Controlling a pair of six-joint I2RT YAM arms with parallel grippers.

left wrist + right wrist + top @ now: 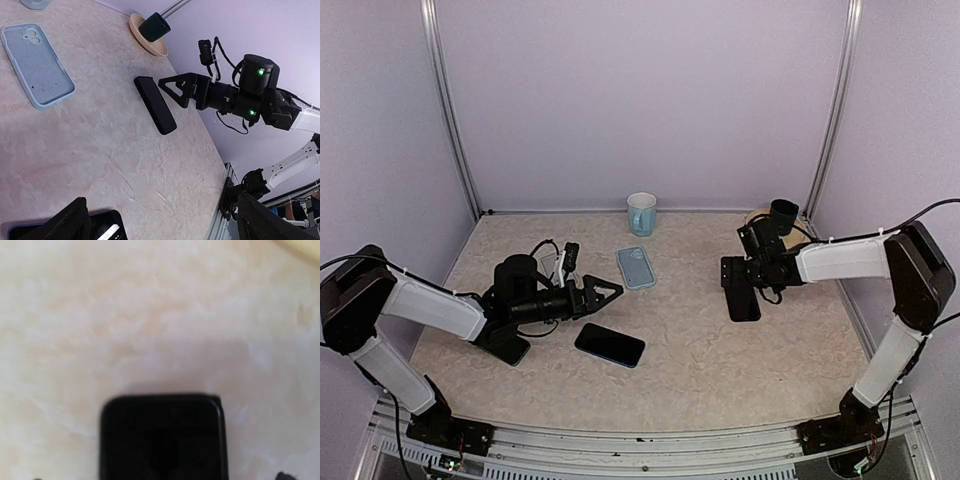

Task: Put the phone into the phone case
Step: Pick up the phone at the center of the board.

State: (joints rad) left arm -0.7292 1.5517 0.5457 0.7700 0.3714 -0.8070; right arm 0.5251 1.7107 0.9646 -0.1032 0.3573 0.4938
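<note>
Robot lab enclosure: plain lilac walls (640,100), aluminium corner posts (450,110), marbled tabletop (690,340).

The left arm (430,305) lies low, its forearm running level behind the left gripper (604,296), which points sideways toward the other arm with its fingers (65,224) spread wide and holding nothing. The right arm (910,270) bends at a raised elbow above and behind the right gripper (732,282), which tips downward with its jaws parted wide.

A pale blue mug (641,213) stands at the back, a dark green cup (154,26) on a tan saucer (154,48).
</note>
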